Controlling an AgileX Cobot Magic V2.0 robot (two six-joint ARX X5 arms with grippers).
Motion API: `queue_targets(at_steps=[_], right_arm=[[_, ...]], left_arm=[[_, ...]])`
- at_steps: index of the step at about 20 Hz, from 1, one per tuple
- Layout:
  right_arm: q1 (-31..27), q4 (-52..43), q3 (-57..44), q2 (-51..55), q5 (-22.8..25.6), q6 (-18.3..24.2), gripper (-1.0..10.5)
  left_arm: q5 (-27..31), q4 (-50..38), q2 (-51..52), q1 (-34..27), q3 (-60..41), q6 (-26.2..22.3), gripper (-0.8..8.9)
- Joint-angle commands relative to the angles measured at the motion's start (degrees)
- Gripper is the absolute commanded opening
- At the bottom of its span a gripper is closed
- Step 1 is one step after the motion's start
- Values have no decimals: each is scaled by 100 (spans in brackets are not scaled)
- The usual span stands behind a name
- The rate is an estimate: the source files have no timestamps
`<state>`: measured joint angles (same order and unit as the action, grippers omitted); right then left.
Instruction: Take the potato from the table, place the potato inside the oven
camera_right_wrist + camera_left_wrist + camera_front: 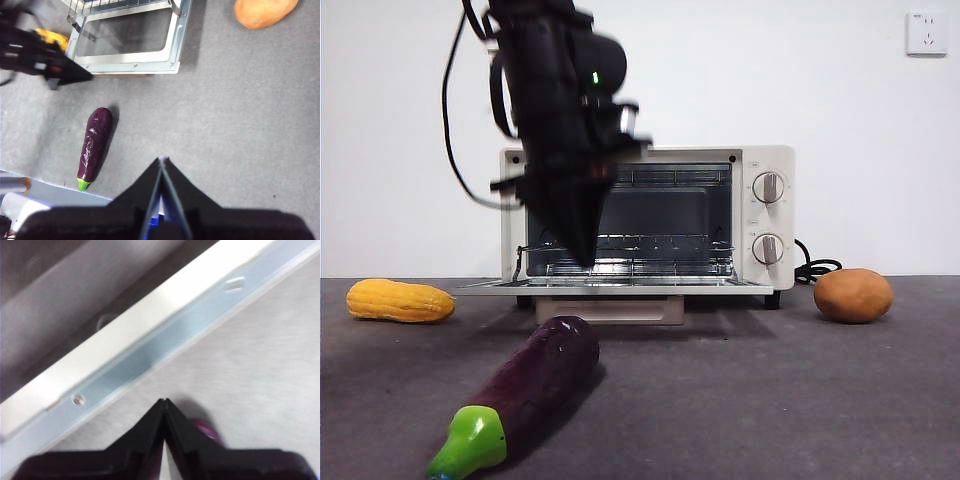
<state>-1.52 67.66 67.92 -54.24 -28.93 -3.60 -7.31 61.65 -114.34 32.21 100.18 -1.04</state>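
The orange-brown potato [853, 295] lies on the dark grey table [770, 390] to the right of the cream-white oven [752, 215], a little apart from it. The oven's door [610, 286] hangs fully open and flat, with the wire rack showing inside. My left gripper [582, 262] is shut and empty, pointing down at the left part of the open door. Its wrist view shows the door's edge [150, 330] close by, beyond the shut left gripper [165, 401]. My right gripper [161, 160] is shut and empty, high over the table, with the potato [265, 11] far off beside the oven door [177, 40].
A purple eggplant [530, 390] with a green stem lies in front of the oven, near the table's front. A yellow corn cob [400, 300] rests left of the oven. The oven's black cord [815, 270] runs behind the potato. The left arm [45, 62] reaches in beside the door.
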Motion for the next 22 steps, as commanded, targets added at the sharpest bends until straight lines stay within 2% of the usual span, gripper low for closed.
queue_targets(at_steps=[1, 3, 4, 6, 7, 8, 10, 13, 18, 20, 22], right_arm=[[4, -81, 39, -118, -2, 42, 17], [4, -249, 39, -328, 4, -219, 203], [4, -398, 39, -448, 15, -348, 259], [4, -798, 39, -732, 317, -787, 377], [4, -1038, 39, -920, 601, -1058, 471], [4, -1224, 39, -1102, 822, -1305, 511], [4, -1692, 39, -1556, 1117, -1843, 508], [7, -2509, 39, -2354, 946, -2809, 505], [4, -3335, 39, -3591, 942, -4264, 504], [9, -3781, 39, -3991, 931, -5003, 503], [94, -4275, 39, -4260, 1049, -5716, 501]], left_arm=[[-153, 20, 531, 42, -2, -37, -6], [-186, 48, 1043, 76, -2, -35, -6], [-184, 61, 1294, 92, -2, -31, -6], [-168, 81, 1860, 120, -2, -11, -6], [-168, 127, 2184, 129, -2, 4, -6], [-164, 170, 2441, 138, -2, 13, -6], [-127, 284, 3012, 138, -2, 68, -6], [251, 557, 3834, 138, -2, 181, -6], [839, 1213, 4868, 138, -2, 398, -6], [1150, 1377, 5200, 138, -2, 522, -6], [1222, 1377, 5515, 138, -2, 649, -6]])
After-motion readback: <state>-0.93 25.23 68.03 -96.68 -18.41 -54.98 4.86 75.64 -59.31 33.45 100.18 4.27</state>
